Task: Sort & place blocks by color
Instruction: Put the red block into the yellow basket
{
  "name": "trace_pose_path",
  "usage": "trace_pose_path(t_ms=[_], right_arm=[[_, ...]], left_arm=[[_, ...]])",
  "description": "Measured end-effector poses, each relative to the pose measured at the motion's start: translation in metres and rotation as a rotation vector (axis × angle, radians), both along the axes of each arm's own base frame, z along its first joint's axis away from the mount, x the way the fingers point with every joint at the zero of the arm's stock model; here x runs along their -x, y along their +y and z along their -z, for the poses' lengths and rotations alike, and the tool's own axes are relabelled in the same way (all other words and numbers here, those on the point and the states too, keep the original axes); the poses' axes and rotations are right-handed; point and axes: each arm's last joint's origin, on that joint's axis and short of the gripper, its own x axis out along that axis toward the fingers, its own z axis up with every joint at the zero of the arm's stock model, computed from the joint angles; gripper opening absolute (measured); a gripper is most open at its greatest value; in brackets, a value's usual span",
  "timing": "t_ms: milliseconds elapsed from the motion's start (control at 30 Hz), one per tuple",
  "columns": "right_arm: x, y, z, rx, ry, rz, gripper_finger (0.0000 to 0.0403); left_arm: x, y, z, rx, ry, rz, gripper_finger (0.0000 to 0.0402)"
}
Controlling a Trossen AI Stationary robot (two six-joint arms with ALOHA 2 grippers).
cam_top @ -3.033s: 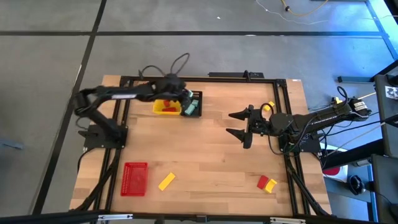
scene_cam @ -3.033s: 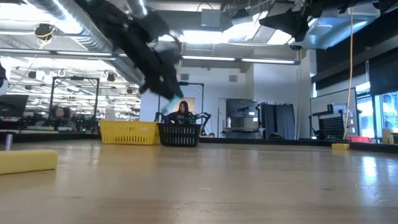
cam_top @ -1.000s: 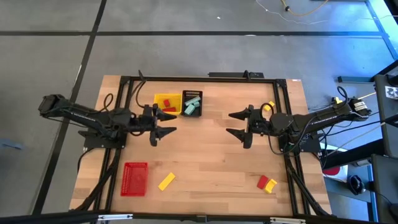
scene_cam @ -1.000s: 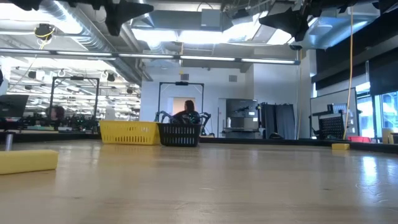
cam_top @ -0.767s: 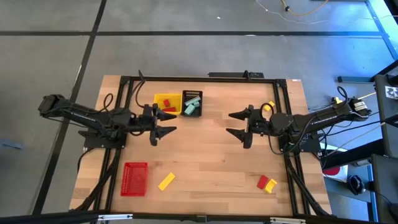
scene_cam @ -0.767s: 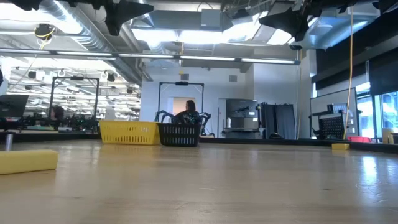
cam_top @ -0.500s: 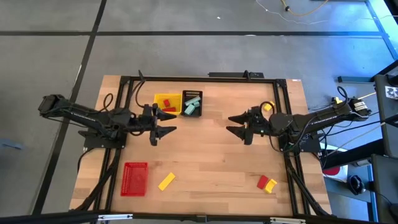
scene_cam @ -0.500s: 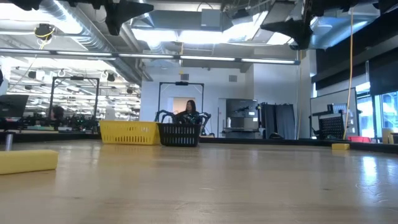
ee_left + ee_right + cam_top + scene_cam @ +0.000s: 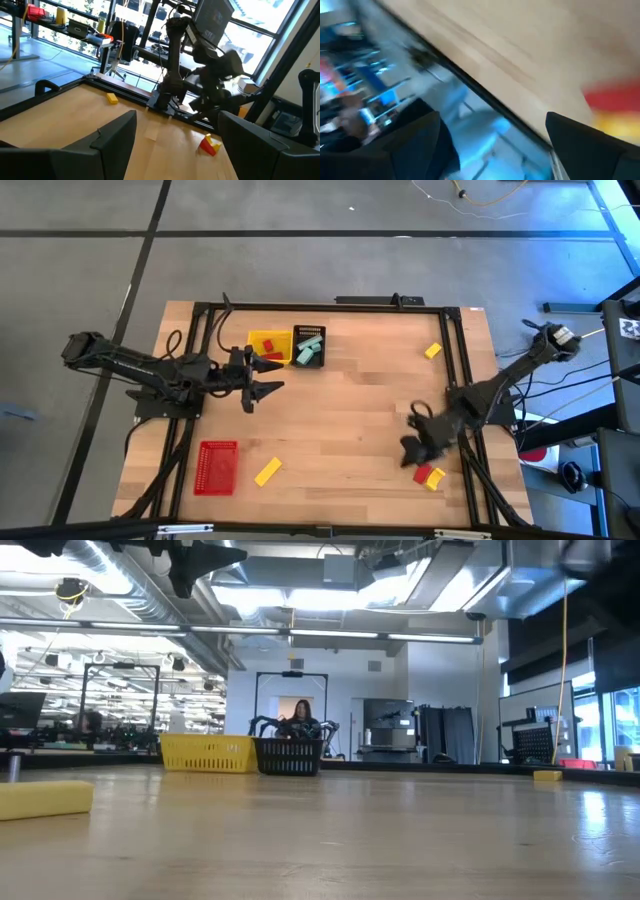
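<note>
My left gripper stands open over the table's left half, just near of the yellow basket and the black basket. The yellow basket holds red blocks and the black one holds teal blocks. My right gripper hangs open near the table's near right corner. It is just left and far of a red block and a yellow block lying side by side on the table. The pair also shows beyond its right finger, red block over yellow. Another yellow block lies near the red basket. A third yellow block lies at the far right.
A black frame rail runs around the tabletop. The table's middle is bare wood. In the low view a yellow block lies at the left, and a person sits in the room behind the black basket.
My right gripper has swung fast from the far right toward the table's near edge and down, ending beside the red and yellow block pair. That fully uncovered the yellow block at the far right. Its fingers stay apart.
</note>
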Motion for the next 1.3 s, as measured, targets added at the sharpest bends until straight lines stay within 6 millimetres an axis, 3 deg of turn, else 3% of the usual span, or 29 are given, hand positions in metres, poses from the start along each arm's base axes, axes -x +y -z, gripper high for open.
trace_pose_path(t_ms=[200,400,633,800,1300], right_arm=[[0.024,0.032,0.027,0.032,0.325,0.149,0.0364],[0.008,0.038,0.044,0.164,0.464,0.206,0.0364],[0.005,0.041,0.046,0.302,0.643,0.193,0.0364],[-0.003,0.043,0.044,0.322,0.559,0.239,0.0364],[-0.01,0.047,0.058,0.326,0.588,0.244,0.0364]], left_arm=[[0.0,0.0,0.0,0.0,0.0,0.0,0.0273],[0.0,0.0,0.0,-0.001,-0.001,-0.001,0.0273],[0.0,0.0,-0.003,0.004,-0.024,-0.001,0.0273],[0.0,0.0,-0.004,0.005,-0.03,-0.001,0.0273],[0.0,0.0,-0.004,0.005,-0.031,0.0,0.0273]])
